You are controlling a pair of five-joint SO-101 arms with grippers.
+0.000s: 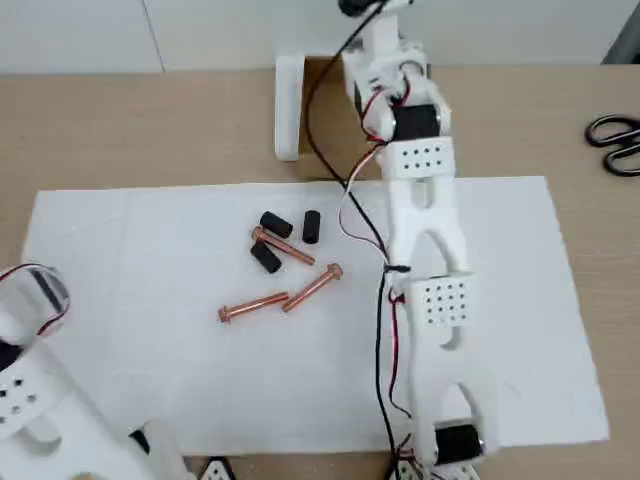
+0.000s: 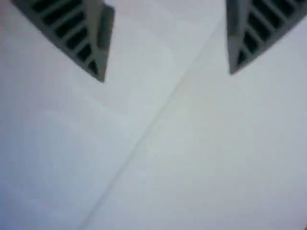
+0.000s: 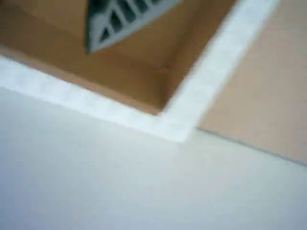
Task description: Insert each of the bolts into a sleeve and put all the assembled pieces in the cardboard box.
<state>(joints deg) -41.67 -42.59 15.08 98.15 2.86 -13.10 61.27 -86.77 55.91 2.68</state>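
Three copper bolts [image 1: 253,305] [image 1: 312,287] [image 1: 285,247] lie loose near the middle of the white paper sheet [image 1: 150,230]. Three black sleeves [image 1: 276,224] [image 1: 312,226] [image 1: 265,257] lie beside them, and none has a bolt in it. The cardboard box [image 1: 288,105] with a white rim stands at the back of the table. My right arm [image 1: 420,160] stretches across the sheet to it. In the right wrist view my right gripper [image 3: 120,19] hangs over the box's inner corner [image 3: 163,91]. My left gripper [image 2: 165,52] is open over bare paper, with nothing between its fingers.
My left arm [image 1: 40,400] sits at the front left corner of the sheet, well away from the bolts. Black scissors [image 1: 615,140] lie on the wooden table at the far right. Cables [image 1: 385,300] run along the right arm.
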